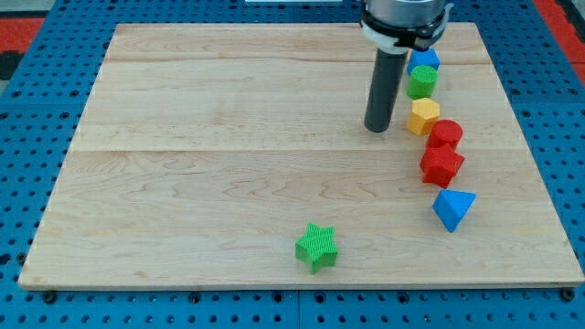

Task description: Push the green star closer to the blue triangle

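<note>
My tip (377, 129) rests on the surface (201, 183) just beside the yellow block (423, 116) — a bare rod, a tool grasping nothing. The green star (317, 247) lies well apart, near the view's bottom, left of the blue triangle (453, 208) — so I judge the push not yet begun.

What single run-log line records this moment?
my tip: left of yellow block | green star: untouched | blue triangle: right of star

Straight dark rod (377, 129), white-ringed collar.
</note>
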Tool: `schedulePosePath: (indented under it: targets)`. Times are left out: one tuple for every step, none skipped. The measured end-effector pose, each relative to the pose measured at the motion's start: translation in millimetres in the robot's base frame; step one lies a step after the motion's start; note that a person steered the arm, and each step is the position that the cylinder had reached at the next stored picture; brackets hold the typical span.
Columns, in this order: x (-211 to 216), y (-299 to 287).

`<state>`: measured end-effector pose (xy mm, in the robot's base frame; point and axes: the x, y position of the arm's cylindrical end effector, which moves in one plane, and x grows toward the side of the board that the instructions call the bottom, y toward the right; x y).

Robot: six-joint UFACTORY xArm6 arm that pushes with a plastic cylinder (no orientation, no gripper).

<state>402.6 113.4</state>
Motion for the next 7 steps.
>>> schedulePosePath:
  targets:
    - [-7,22]
    - [-10,34]
    - [-13,46]
    - [-16,18]
    - [23,-62]
    - [82,-131]
    - [116,-193]
